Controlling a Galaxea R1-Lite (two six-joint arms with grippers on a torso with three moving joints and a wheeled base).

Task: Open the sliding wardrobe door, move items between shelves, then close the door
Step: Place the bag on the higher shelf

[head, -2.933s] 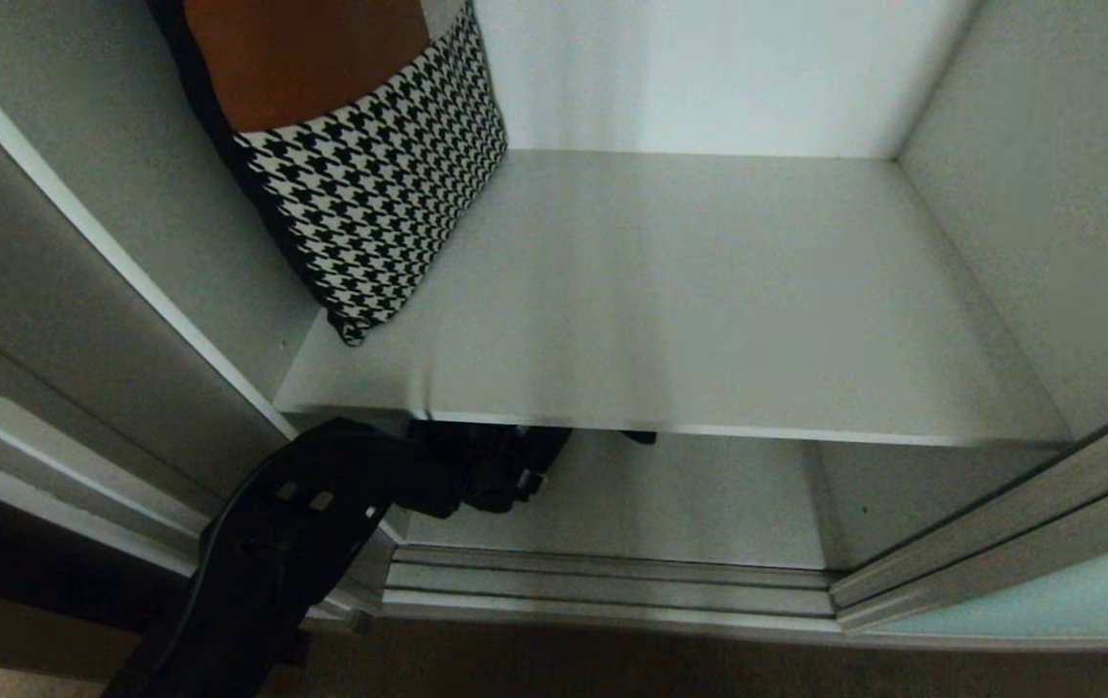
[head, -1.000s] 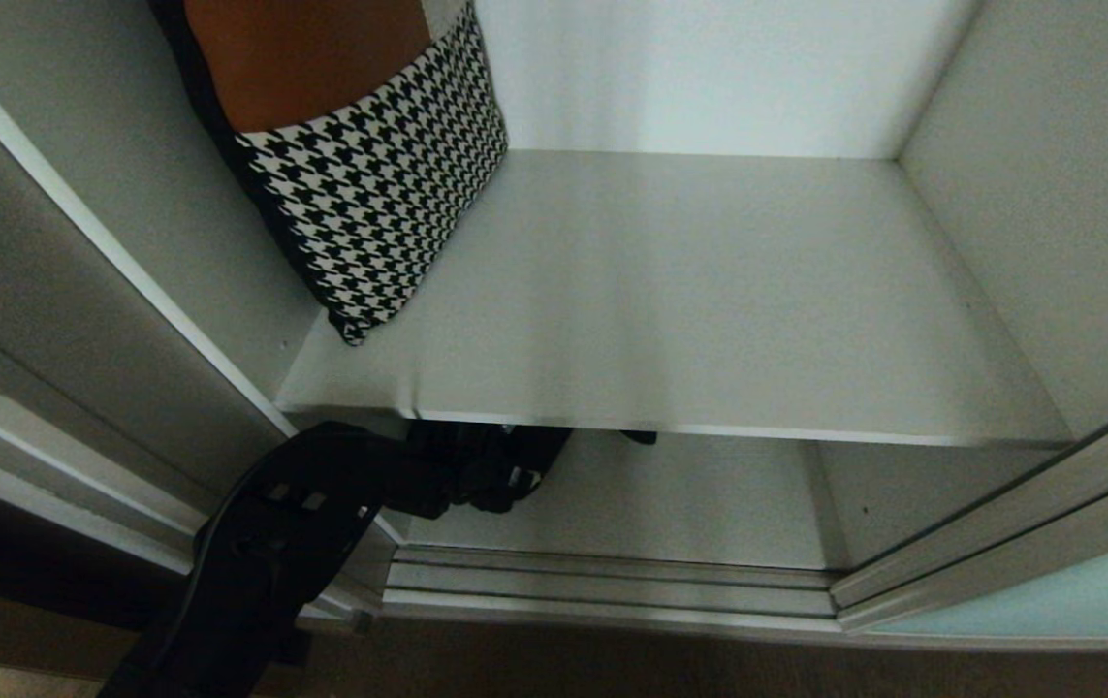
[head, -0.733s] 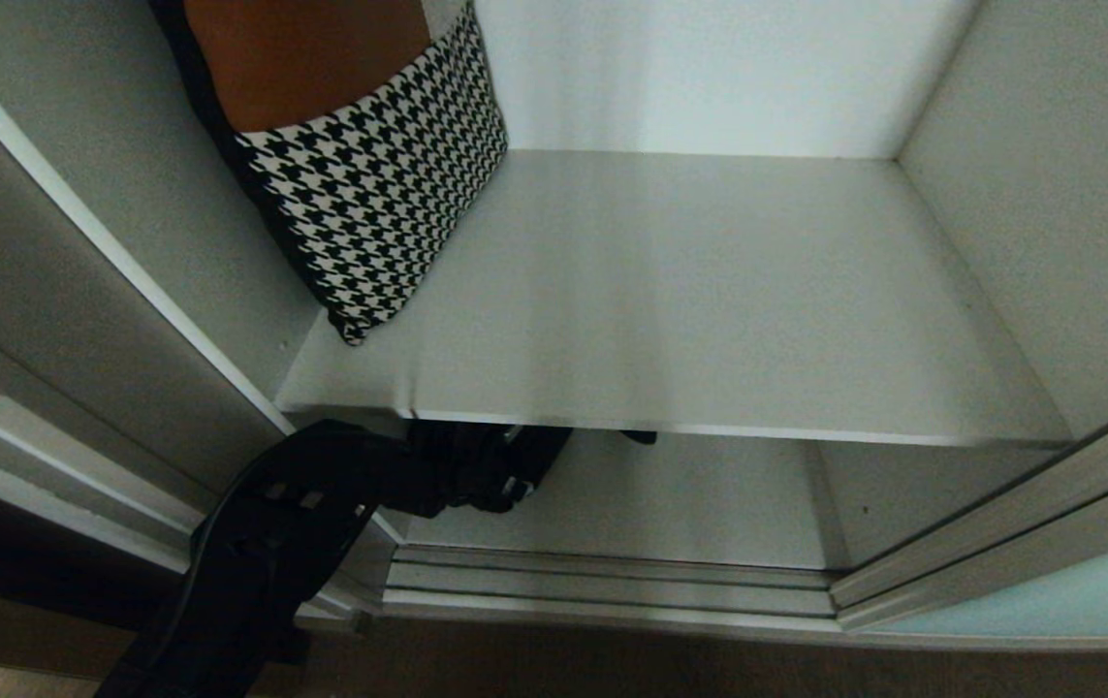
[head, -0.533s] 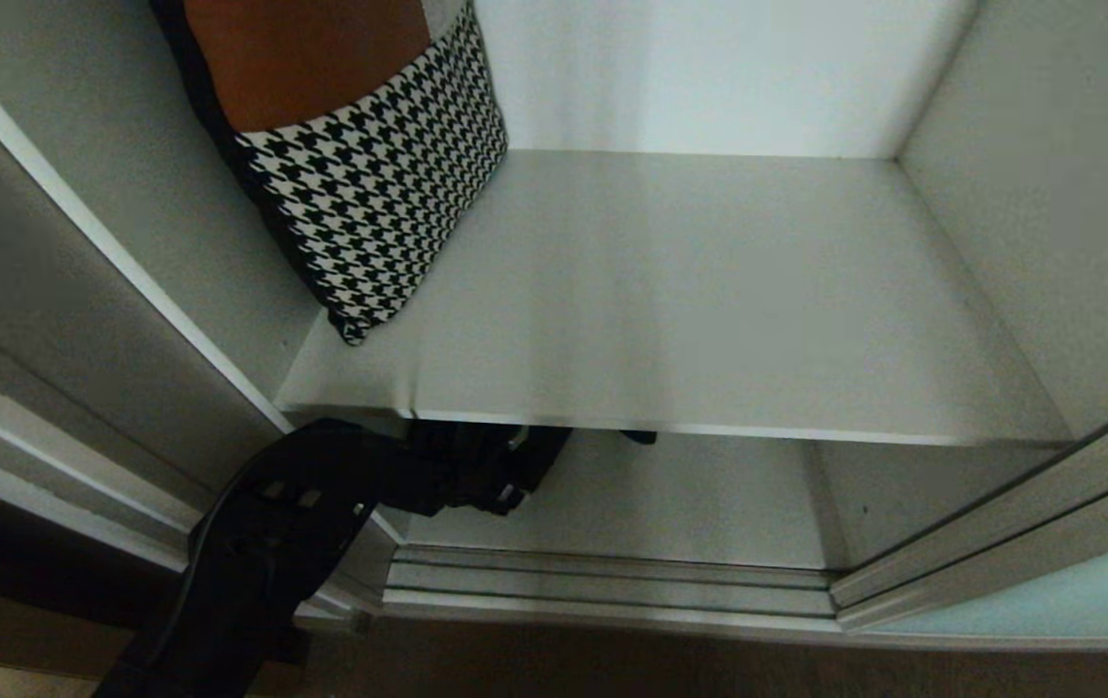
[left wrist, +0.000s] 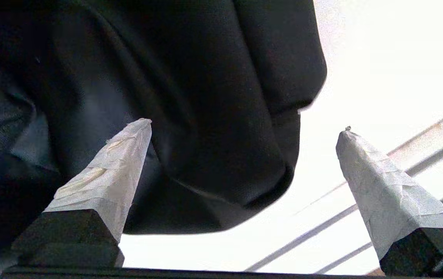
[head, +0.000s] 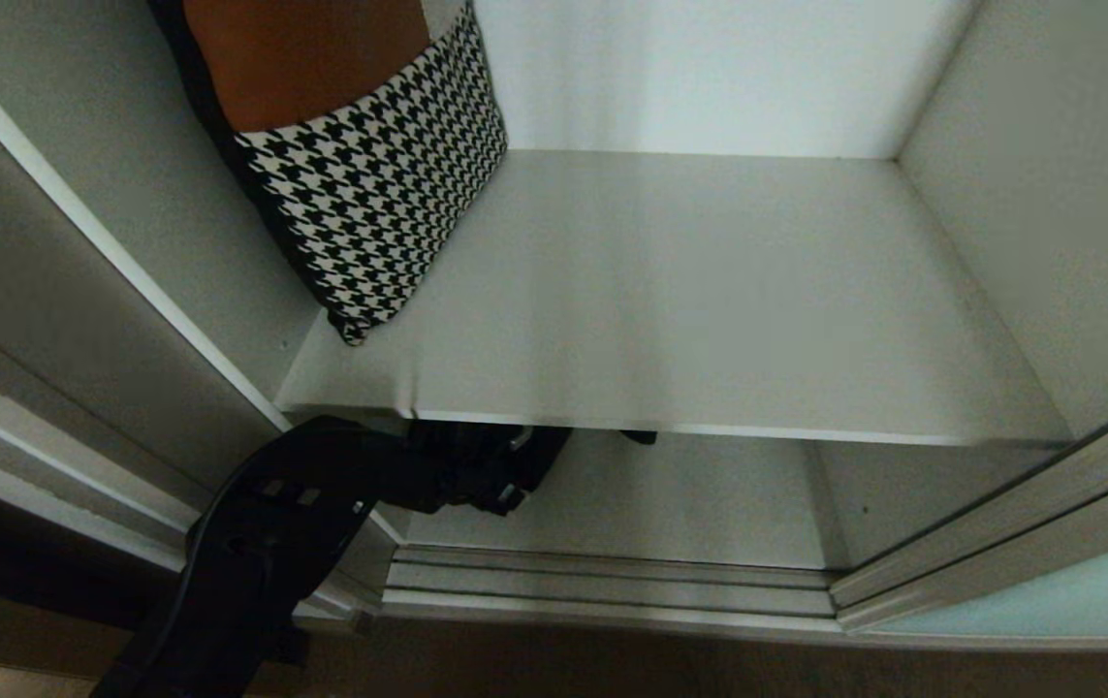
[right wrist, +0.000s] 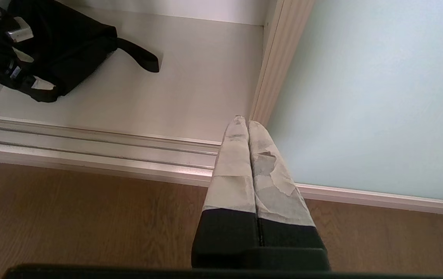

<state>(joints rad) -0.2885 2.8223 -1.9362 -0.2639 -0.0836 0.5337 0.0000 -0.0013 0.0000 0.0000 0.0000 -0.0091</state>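
Note:
The sliding wardrobe door point(head: 1048, 596) of pale aqua glass stands slid to the right, also in the right wrist view point(right wrist: 361, 97). The upper shelf point(head: 709, 310) carries a houndstooth and orange cushion point(head: 369, 194). On the lower shelf point(head: 689, 504) lies a black bag point(right wrist: 62, 50), mostly hidden under the upper shelf in the head view. My left arm point(head: 272, 543) reaches under that shelf. My left gripper point(left wrist: 245, 125) is open, and a corner of the black bag point(left wrist: 190, 97) lies between its spread fingers. My right gripper point(right wrist: 244, 120) hangs shut and empty near the door's frame.
A ribbed silver floor track point(head: 612, 582) runs along the wardrobe's front, with wooden floor point(right wrist: 89, 217) before it. White side walls point(head: 1048, 194) close in the shelves. The bag's strap point(right wrist: 140, 58) trails to the right on the lower shelf.
The left wrist has turned a little under the upper shelf. The arm has otherwise stayed in place, and the cushion and door have not moved.

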